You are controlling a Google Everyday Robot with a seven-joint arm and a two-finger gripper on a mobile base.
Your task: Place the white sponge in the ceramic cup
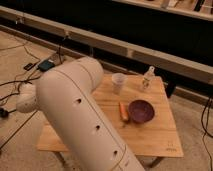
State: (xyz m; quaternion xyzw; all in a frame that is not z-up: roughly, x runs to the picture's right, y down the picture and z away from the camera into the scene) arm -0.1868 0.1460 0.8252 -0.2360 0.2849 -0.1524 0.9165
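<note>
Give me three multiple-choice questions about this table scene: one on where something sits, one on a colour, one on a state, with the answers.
1. Where does the orange stick lie?
A. in the ceramic cup
B. beside the bowl
C. on the floor

2. What colour is the bowl?
A. purple
B. green
C. yellow

3. How is the ceramic cup?
A. lying on its side
B. upright on the wooden table
C. lifted off the table

Answers:
1 B, the stick lies right next to the bowl.
2 A, the bowl is dark purple.
3 B, the cup's open mouth faces up.

The gripper is out of view; only the big white arm fills the foreground.
</note>
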